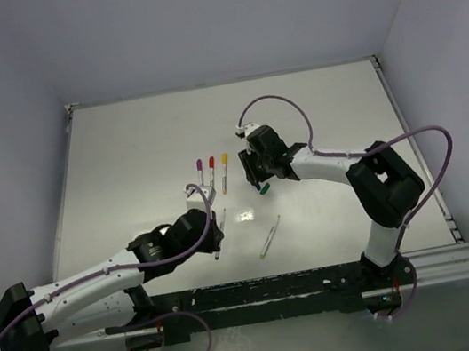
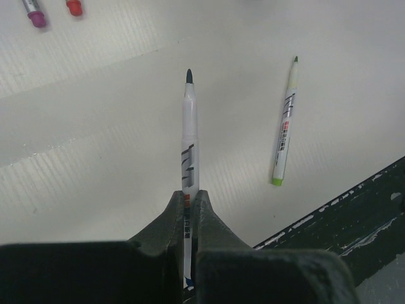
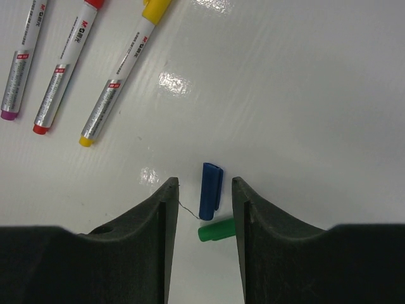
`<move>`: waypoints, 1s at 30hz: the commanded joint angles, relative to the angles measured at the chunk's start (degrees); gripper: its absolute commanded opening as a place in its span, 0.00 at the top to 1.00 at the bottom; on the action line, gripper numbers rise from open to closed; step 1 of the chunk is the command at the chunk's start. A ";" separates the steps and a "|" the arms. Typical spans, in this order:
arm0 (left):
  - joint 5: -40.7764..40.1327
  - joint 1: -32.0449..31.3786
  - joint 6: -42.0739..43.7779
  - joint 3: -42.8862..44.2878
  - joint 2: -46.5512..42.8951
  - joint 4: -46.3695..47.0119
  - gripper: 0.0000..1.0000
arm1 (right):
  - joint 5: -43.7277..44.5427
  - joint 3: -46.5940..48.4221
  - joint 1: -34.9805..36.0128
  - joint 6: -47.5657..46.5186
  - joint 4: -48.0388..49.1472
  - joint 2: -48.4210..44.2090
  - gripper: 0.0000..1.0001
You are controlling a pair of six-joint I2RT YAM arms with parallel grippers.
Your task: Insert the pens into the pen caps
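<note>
left gripper (image 2: 188, 193): clamped on uncapped pen (image 2: 190, 126) | right gripper (image 3: 204, 181): jaws apart, blue cap (image 3: 211, 190) between them on counter (image 3: 304, 95) | green cap (image 3: 215, 231) just beside it

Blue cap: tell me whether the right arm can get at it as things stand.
Probably yes. The right arm has its jaws open on either side of the blue cap, with nothing over it. The green cap lies right at its near end and might get caught too.
</note>
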 commanded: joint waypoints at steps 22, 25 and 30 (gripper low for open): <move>3.66 1.82 -0.86 -1.82 -0.57 8.57 1.00 | 9.58 3.49 3.92 -0.35 -4.83 7.67 0.65; 3.61 1.80 -0.94 -1.84 -0.70 8.35 1.00 | 9.80 3.77 4.24 0.65 -5.83 8.46 0.69; 2.98 1.91 -1.29 -1.94 -1.55 7.58 1.00 | 9.98 3.09 4.89 3.11 -7.14 7.99 0.69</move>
